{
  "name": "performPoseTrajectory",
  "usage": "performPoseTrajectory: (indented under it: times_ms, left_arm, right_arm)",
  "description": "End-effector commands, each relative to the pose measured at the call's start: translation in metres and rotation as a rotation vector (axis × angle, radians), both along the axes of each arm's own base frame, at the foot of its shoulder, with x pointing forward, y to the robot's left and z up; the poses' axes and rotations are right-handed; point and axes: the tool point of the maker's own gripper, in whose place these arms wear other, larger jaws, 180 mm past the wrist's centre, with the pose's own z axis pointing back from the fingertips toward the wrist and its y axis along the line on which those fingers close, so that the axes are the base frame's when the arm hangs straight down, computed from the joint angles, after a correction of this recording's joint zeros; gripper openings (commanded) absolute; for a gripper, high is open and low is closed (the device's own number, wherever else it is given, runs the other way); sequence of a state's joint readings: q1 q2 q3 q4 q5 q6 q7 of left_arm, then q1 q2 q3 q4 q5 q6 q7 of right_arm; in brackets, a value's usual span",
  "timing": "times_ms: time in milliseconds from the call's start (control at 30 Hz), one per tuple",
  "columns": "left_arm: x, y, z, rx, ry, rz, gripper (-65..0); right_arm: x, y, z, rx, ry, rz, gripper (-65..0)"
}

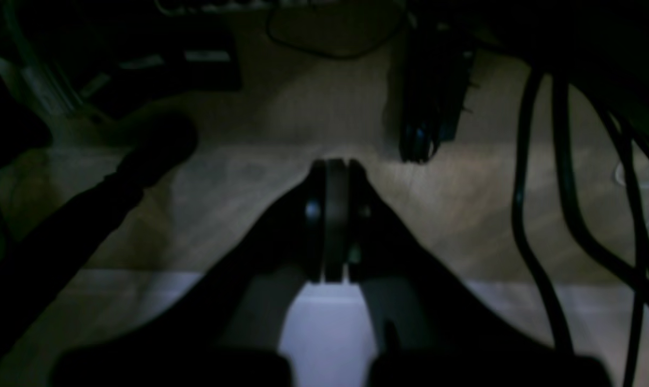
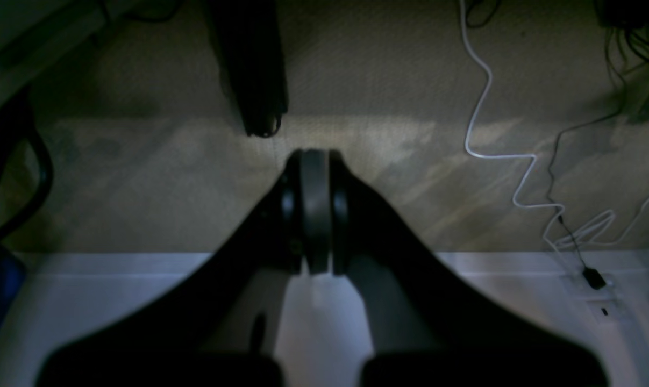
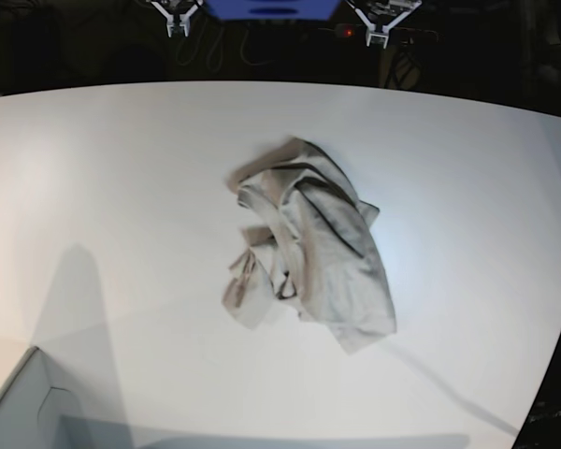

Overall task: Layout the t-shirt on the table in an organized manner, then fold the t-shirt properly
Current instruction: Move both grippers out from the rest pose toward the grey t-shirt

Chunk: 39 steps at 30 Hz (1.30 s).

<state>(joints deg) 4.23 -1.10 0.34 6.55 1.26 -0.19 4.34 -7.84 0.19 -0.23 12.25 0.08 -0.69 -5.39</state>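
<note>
The left gripper shows in its wrist view with both dark fingers pressed together at the tips, closed on nothing; it hangs past the pale edge of the worktop, over a dim brownish floor. Black cables loop down on that view's right, and a dark upright leg stands beyond the fingertips. The right gripper looks much the same in its own wrist view — fingers shut against each other, empty, jutting out past the worktop's white rim above the carpeted floor. A thin white cable zigzags across the floor on that view's right, a thinner black lead crosses it and ends at a small plug lying at the worktop edge, and a black post rises ahead. In the base view neither gripper is over the cloth. The t-shirt lies crumpled in a loose heap near the middle of the white surface — folds bunched on its left side, a flatter flap trailing toward the lower right — well apart from every edge. A pale grey box corner sits at the lower left of that view, clear of the shirt.
</note>
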Motion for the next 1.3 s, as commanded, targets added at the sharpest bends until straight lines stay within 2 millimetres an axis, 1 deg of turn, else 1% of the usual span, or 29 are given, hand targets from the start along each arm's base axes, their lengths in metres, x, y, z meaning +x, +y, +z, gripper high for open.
performPoseTrajectory:
  times_ms: [0, 367, 500, 667, 833, 900, 933, 967, 1000, 1033, 1100, 1133, 1167, 1233, 1267]
  left_arm:
    - [-0.001, -0.002, 0.0, -0.002, 0.011, 0.002, -65.0]
    - [-0.002, -0.004, 0.0, -0.004, 0.02, 0.007, -65.0]
    - [-0.002, 0.001, 0.0, 0.004, 0.02, 0.007, -65.0]
    - [-0.002, 0.001, 0.0, 0.004, 0.02, 0.007, -65.0]
    - [-0.009, 0.002, 0.0, 0.005, 0.028, 0.011, -65.0]
    - [-0.017, 0.002, 0.001, 0.004, 0.027, 0.013, -65.0]
    - [-0.018, 0.003, 0.003, 0.003, 0.008, 0.012, -65.0]
    - [-0.018, 0.01, 0.005, 0.011, -0.018, 0.007, -65.0]
    - [-0.023, 0.013, 0.009, 0.014, -0.037, 0.006, -65.0]
    - [-0.022, 0.014, 0.013, 0.011, -0.066, 0.008, -65.0]
    - [-0.024, 0.02, 0.026, 0.01, -0.128, 0.026, -65.0]
    - [-0.023, 0.022, 0.035, 0.006, -0.164, 0.039, -65.0]
    - [-0.019, 0.025, 0.044, 0.002, -0.198, 0.052, -65.0]
    - [-0.014, 0.032, 0.064, -0.006, -0.266, 0.066, -65.0]
    - [-0.007, 0.034, 0.074, -0.012, -0.303, 0.068, -65.0]
  right_arm:
    - [-0.001, 0.003, 0.0, 0.017, 0.005, -0.003, -65.0]
    - [-0.002, 0.002, 0.0, 0.016, 0.008, -0.001, -65.0]
    - [-0.002, 0.002, 0.0, 0.016, 0.008, -0.001, -65.0]
    - [-0.001, 0.002, 0.0, 0.016, 0.003, -0.001, -65.0]
    - [-0.006, 0.002, 0.001, 0.015, -0.005, -0.001, -65.0]
    - [-0.02, 0.001, 0.002, 0.014, -0.005, -0.001, -65.0]
    - [-0.02, 0.001, 0.003, 0.012, -0.02, -0.002, -65.0]
    - [-0.026, 0.0, 0.005, 0.011, -0.023, -0.001, -65.0]
    - [-0.032, 0.0, 0.009, 0.009, -0.031, 0.0, -65.0]
    - [-0.036, -0.001, 0.012, 0.007, -0.041, 0.0, -65.0]
    - [-0.037, -0.003, 0.023, 0.004, -0.081, 0.005, -65.0]
    - [-0.037, -0.004, 0.032, 0.001, -0.102, 0.006, -65.0]
    - [-0.036, -0.005, 0.04, -0.001, -0.127, 0.008, -65.0]
    - [-0.026, -0.007, 0.065, -0.008, -0.199, 0.014, -65.0]
    - [-0.02, -0.01, 0.077, -0.012, -0.231, 0.018, -65.0]
